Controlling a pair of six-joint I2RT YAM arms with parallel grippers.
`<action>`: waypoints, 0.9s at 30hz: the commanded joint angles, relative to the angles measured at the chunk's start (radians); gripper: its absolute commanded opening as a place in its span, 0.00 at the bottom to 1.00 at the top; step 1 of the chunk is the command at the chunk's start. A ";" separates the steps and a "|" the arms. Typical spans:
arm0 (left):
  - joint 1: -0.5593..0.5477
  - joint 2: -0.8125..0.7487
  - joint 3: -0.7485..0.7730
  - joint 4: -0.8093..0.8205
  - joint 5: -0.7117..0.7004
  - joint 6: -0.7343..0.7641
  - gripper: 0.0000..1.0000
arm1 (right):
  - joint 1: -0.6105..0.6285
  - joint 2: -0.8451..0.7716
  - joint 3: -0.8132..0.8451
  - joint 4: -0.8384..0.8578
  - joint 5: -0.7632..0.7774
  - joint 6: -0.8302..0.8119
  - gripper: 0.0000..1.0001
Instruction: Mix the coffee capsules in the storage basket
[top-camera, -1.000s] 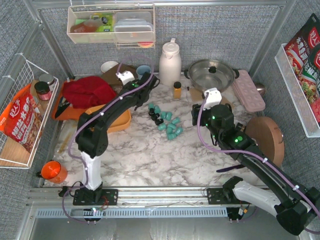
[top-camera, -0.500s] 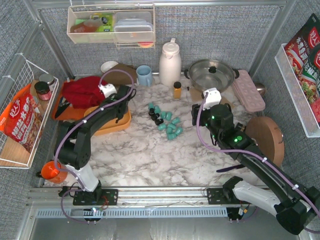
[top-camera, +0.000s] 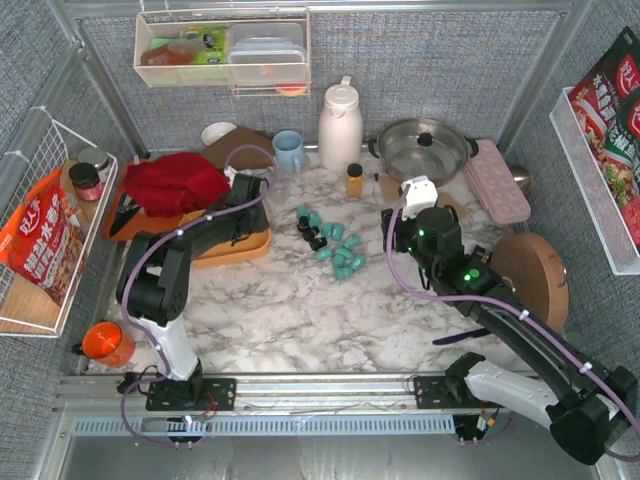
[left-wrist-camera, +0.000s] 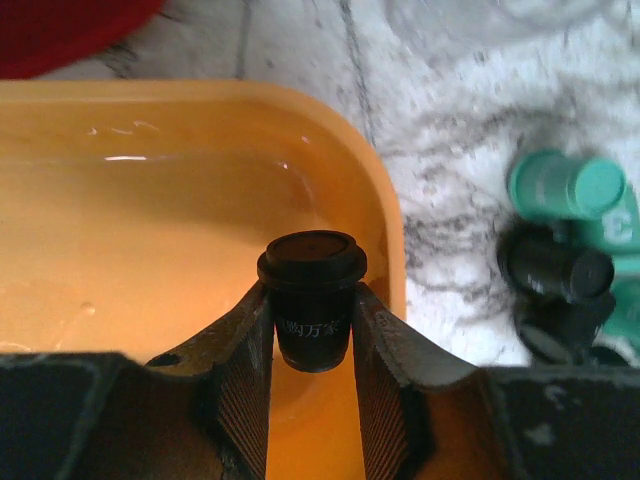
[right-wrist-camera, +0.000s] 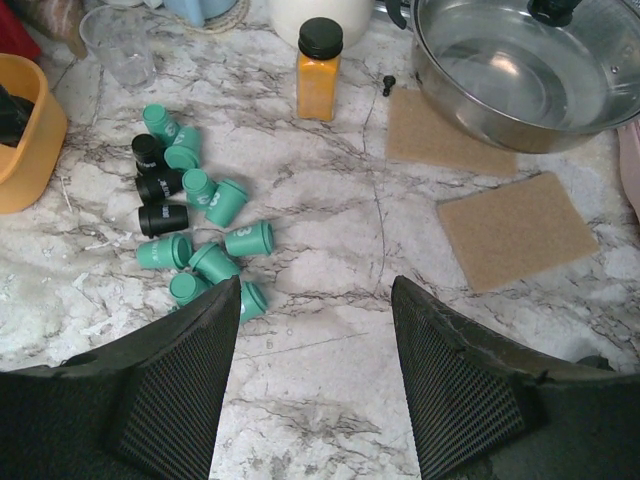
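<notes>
Status | left fingers (left-wrist-camera: 240, 370) clamped on black capsule (left-wrist-camera: 311, 300) over storage basket (left-wrist-camera: 120, 250) | right fingers (right-wrist-camera: 180, 380) wide apart, empty

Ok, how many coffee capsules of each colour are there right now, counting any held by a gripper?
Teal capsules, loose on the table: 10
Black capsules, loose on the table: 3
Black capsule held in the left gripper over the storage basket: 1
Total: 14, as far as the right wrist view shows.
</notes>
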 joint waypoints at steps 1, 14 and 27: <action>-0.002 -0.011 -0.054 0.075 0.197 0.131 0.36 | 0.000 0.009 0.005 0.010 0.015 -0.005 0.66; -0.004 -0.030 -0.058 0.018 0.122 0.228 0.49 | 0.000 0.023 0.011 0.006 0.004 -0.006 0.66; -0.006 -0.149 -0.053 -0.027 0.036 0.202 0.65 | 0.000 0.051 0.016 0.014 -0.019 0.005 0.68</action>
